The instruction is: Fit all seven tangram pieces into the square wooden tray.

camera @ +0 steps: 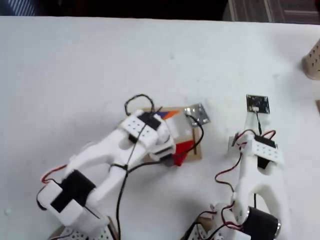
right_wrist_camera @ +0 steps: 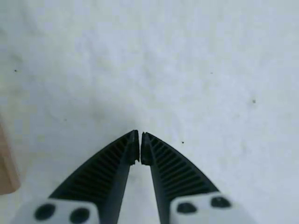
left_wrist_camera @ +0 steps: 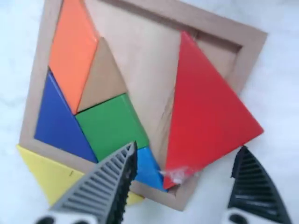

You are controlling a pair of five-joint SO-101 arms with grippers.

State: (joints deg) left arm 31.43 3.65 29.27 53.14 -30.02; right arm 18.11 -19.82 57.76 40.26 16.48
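Left gripper (left_wrist_camera: 184,179), jaws wide apart, hangs over the wooden tray (left_wrist_camera: 219,35) in its wrist view. Orange (left_wrist_camera: 72,51), tan (left_wrist_camera: 103,77), green (left_wrist_camera: 112,123), dark blue (left_wrist_camera: 58,119) and light blue (left_wrist_camera: 147,168) pieces lie inside. The red triangle (left_wrist_camera: 205,112) overlaps the rim, and the yellow triangle (left_wrist_camera: 49,172) lies outside against it. Right wrist view: right gripper (right_wrist_camera: 140,148) pinched together, empty, above white table (right_wrist_camera: 187,56). High view: left arm (camera: 125,145) hides most of the tray.

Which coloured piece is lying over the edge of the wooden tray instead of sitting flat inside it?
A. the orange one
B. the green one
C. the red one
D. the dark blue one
C: the red triangle overlaps the wooden tray's rim and sticks out past it, while the green piece, orange piece and dark blue piece lie inside the frame.
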